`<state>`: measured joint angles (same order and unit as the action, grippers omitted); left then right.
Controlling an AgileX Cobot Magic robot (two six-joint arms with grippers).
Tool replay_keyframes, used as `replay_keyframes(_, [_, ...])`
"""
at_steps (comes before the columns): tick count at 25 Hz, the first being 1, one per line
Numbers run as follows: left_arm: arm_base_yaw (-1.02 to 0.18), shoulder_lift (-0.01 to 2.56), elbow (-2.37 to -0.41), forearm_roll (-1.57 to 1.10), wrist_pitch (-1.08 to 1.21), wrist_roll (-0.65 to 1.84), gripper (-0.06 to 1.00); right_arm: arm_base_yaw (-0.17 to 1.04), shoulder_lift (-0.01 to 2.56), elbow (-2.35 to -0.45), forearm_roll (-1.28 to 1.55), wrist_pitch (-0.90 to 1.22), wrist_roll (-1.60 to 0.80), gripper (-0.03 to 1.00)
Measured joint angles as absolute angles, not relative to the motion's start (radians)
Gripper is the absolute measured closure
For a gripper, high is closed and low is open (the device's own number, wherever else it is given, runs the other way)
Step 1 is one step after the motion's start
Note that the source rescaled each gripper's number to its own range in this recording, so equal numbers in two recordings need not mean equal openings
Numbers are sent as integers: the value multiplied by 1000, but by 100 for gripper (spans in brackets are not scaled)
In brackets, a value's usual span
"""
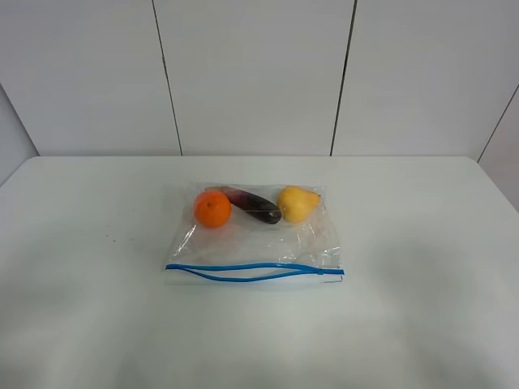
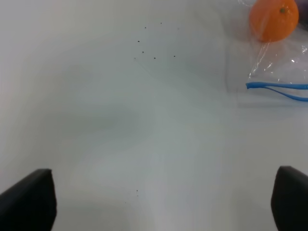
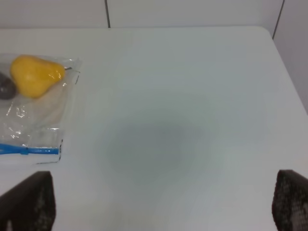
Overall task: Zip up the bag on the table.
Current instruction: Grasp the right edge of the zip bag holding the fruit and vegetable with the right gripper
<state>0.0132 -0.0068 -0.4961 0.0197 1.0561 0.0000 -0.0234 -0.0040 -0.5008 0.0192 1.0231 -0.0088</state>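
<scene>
White matte table [image 1: 89, 324] holds the clear crinkly plastic zip bag [image 1: 308, 243] at its middle, blue zipper strip [image 1: 243, 267] gaping. Probably limp, slippery film; pinch the strip's end. Left fingers [image 2: 29, 204] and right fingers [image 3: 29, 204] stand apart, empty.

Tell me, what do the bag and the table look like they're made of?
The bag looks like thin, glossy clear plastic: it crinkles, catches glints, and the orange shows through it. Its blue zipper strip seems a stiffer plastic. The table has a plain white matte top, with soft shadows and no glare; perhaps laminate or painted board, I cannot tell which.
</scene>
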Motion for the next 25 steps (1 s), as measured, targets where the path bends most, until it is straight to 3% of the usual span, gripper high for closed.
replay_keyframes(8, [13,-7,-496,20,1056,0,-6,-23,36,-530,19,1037,-9,-3])
replay_keyframes(20, [13,-7,-496,20,1056,0,-6,-23,524,-680,98,974,0,-3])
replay_keyframes(25, [13,-7,-496,20,1056,0,-6,-23,786,-683,248,919,-125,-3])
